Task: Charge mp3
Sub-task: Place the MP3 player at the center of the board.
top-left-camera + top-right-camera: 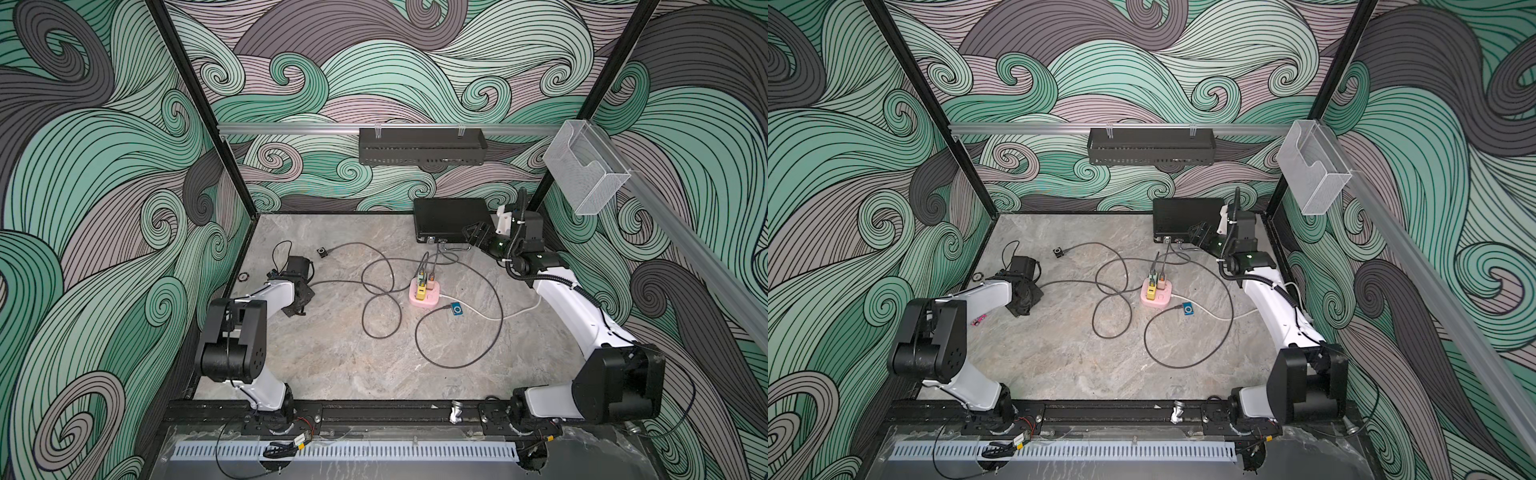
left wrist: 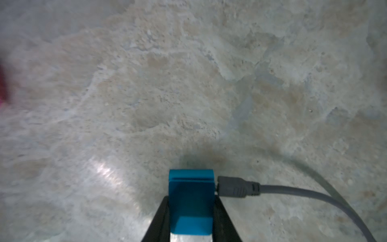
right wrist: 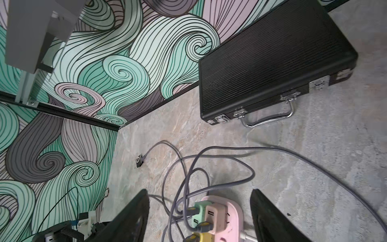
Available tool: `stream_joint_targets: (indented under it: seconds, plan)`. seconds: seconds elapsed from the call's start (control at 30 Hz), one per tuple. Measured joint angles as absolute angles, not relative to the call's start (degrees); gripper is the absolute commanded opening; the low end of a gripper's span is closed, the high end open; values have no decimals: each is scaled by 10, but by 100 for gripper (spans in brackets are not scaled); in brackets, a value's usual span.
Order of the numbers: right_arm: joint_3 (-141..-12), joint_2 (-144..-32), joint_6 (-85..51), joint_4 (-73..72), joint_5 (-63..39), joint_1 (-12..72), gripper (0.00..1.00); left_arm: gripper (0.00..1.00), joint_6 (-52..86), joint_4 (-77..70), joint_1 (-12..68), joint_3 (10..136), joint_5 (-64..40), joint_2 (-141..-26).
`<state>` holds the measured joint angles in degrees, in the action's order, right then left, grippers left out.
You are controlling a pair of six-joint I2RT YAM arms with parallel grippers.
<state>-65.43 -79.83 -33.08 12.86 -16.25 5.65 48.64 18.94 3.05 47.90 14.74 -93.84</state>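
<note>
While my left end effector is clamped on a blue mp3 player, fingers snug on both sides, the plug of a grey cable sits right against the player's side. From up top, that end effector is low at roughly 9 o'clock on the worktop, and the cable runs off toward 3 o'clock. Fwiw there's a second blue mp3 player lying at 4 o'clock from the pink power strip, with a cable at its end too. My right end effector is spread wide with nothing in it, hanging near the black case at 1 o'clock.
</note>
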Motion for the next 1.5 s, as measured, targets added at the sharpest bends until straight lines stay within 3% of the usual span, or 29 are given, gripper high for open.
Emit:
stream_joint_targets:
  seconds: [0.4,0.6,1.1,1.13,1.5]
  plan:
    - [-602,-778,-293,171,-123,23,77,54,452,143,30,506,104,-964]
    - [-576,-746,-269,184,-100,17,78,57,427,160,30,526,64,-952]
    - [-471,-699,-189,151,-40,4,83,67,298,209,27,509,73,-698]
    - [-471,-701,-185,150,-39,3,85,97,289,209,27,503,74,-692]
    - [-432,-663,-110,91,3,-4,93,99,129,117,27,429,77,-612]
